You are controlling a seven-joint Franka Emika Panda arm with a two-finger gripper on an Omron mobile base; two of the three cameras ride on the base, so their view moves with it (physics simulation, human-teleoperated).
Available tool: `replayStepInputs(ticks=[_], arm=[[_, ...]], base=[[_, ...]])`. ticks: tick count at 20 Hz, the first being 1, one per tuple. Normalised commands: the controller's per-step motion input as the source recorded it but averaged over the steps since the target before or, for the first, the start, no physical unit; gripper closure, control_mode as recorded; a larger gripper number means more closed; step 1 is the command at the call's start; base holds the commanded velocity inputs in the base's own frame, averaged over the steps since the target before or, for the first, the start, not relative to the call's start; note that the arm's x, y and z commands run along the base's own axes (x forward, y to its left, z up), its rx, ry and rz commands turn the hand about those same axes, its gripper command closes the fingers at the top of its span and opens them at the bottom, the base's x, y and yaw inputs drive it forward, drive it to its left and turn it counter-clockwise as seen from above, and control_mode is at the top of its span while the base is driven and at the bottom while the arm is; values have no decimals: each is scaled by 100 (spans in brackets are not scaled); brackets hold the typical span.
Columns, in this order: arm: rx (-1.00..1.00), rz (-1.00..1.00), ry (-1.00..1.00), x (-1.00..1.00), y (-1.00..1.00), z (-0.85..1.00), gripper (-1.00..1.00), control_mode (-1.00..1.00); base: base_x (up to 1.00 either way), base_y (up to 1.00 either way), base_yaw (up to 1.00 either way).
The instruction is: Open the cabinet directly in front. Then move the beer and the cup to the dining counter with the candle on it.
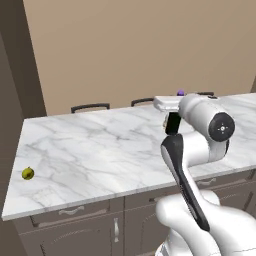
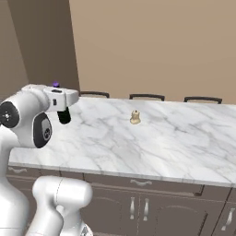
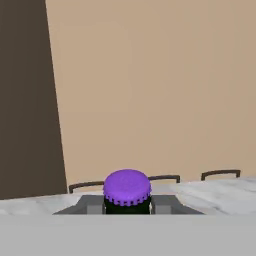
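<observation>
My gripper (image 1: 170,106) (image 2: 60,98) is shut on the beer (image 1: 172,124) (image 2: 63,115), a dark bottle held upright by its neck. Its purple cap (image 3: 127,186) sits between my two fingers (image 3: 92,204) in the hand view. The bottle is over the dining counter (image 1: 100,145) (image 2: 175,138), a long white marble slab. I cannot tell whether its base touches the marble. The beige candle (image 2: 135,117) stands on the same counter, well to the right of the bottle. The cup and the cabinet are out of view.
A small yellow-green fruit (image 1: 28,173) lies near the counter's left end. Dark chair backs (image 1: 90,106) (image 2: 147,97) line the far side of the counter before a beige wall. Drawer fronts (image 1: 75,212) run under the near edge.
</observation>
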Motion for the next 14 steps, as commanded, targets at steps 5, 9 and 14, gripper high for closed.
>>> replayStepInputs(ticks=[5,9,14], arm=[[0,3,35,24,0,-71,100,-100],[-1,5,34,12,4,-52,100,-100],[0,0,11,38,0,-11,100,-100]], base=[[0,0,0],[0,0,0],[0,0,0]])
